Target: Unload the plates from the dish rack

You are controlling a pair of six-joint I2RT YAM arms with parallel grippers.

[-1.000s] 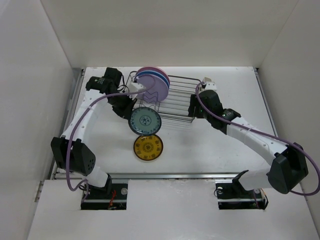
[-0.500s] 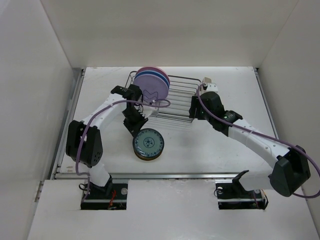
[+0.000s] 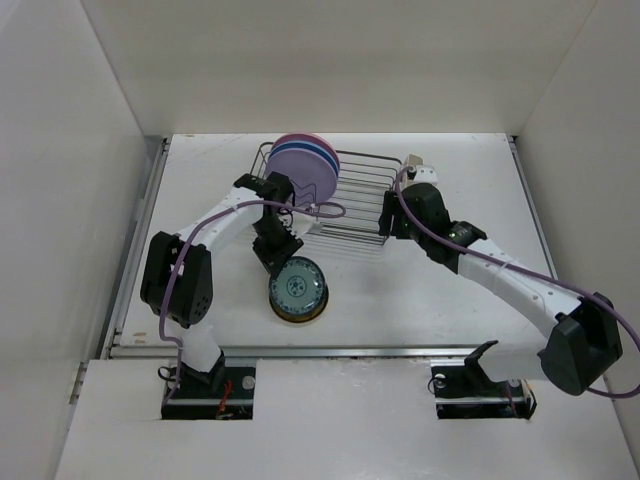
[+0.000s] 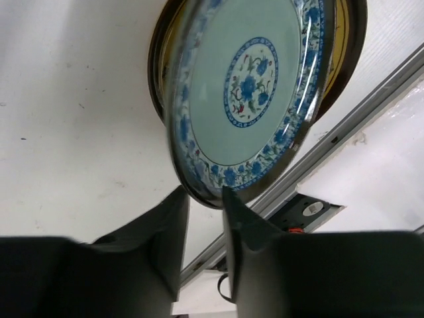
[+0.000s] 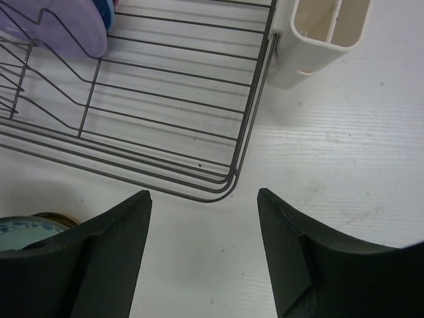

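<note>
left claw (image 4: pixel 205 196) letting go of teal plate (image 4: pixel 245 93) rim, plate tilted on yellow plate (image 4: pixel 339 30), near side of rack (image 3: pixel 355 190) | right claw (image 5: pixel 203 195) spread over rack's near corner

Enclosed robot lab bench
A white table (image 3: pixel 440 310) is boxed in by bare white panels (image 3: pixel 60 200); arm mounts (image 3: pixel 205 385) are seen at the bottom edge.

The teal plate (image 4: pixel 248 93) looks smooth and shiny. The dish rack (image 5: pixel 165 99) is thin metal wire. Its cup (image 5: pixel 321 36) is smooth plastic.
</note>
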